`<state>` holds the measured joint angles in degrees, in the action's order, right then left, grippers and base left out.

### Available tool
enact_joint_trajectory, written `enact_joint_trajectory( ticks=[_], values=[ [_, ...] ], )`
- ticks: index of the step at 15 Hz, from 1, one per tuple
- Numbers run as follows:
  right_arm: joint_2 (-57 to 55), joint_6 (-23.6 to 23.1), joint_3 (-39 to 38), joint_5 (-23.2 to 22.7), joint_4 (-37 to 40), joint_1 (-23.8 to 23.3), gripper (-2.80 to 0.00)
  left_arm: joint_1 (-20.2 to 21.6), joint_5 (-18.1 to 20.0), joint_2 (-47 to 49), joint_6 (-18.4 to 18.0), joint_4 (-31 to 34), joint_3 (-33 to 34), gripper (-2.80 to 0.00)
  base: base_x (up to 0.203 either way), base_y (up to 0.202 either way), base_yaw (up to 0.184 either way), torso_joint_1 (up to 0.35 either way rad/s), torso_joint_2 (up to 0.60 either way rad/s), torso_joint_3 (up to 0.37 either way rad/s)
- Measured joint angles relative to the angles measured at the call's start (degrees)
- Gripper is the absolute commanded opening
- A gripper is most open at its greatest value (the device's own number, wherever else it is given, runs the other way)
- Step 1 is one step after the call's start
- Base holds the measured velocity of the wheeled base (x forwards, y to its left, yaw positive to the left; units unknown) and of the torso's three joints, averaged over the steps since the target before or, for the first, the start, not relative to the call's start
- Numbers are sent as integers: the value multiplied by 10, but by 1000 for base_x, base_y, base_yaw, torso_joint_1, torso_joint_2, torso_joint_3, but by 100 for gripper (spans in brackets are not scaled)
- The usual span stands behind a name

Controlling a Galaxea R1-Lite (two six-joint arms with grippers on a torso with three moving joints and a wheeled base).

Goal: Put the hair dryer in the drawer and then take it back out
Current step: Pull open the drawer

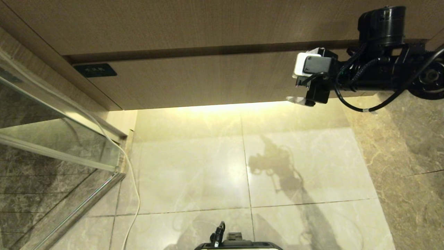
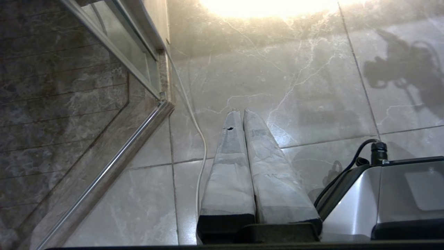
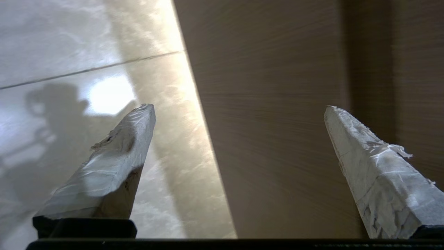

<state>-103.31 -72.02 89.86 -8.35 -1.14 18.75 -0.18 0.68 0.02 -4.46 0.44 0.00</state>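
Observation:
The drawer (image 1: 208, 80) is a wide light-brown wood-grain front with a small dark label (image 1: 94, 70) at its left end, and it sits pushed in. My right gripper (image 1: 293, 87) hangs at the right part of that front, by its lower edge. In the right wrist view the right gripper (image 3: 238, 107) is open and empty. One finger (image 3: 114, 156) is over the floor and the other over the drawer (image 3: 277, 121). My left gripper (image 2: 241, 111) is shut with nothing in it, parked low over the floor tiles. The hair dryer is out of view.
A plain wood-grain panel (image 1: 208, 24) runs above the drawer. A glass shower door with a metal frame (image 1: 52, 139) stands at the left, with a white cable (image 1: 133, 187) trailing along the floor beside it. My base (image 1: 239, 244) shows at the bottom edge.

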Motion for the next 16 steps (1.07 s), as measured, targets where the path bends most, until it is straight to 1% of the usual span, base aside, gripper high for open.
enact_joint_trajectory(
  ticks=[4, 8, 16],
  values=[
    [-4, -2, -1, 4, -69, 8, 0, 0, 0, 0, 0, 0, 0, -280, 0, 0, 0, 0, 0, 0],
    [-28, -5, 17, 6, -101, 11, 0, 0, 0, 0, 0, 0, 0, -280, 0, 0, 0, 7, 1, 0],
    [-73, -15, 56, 11, -104, 11, 0, 0, 0, 0, 0, 0, 0, -280, 0, 0, 0, 0, 0, 0]
  ],
)
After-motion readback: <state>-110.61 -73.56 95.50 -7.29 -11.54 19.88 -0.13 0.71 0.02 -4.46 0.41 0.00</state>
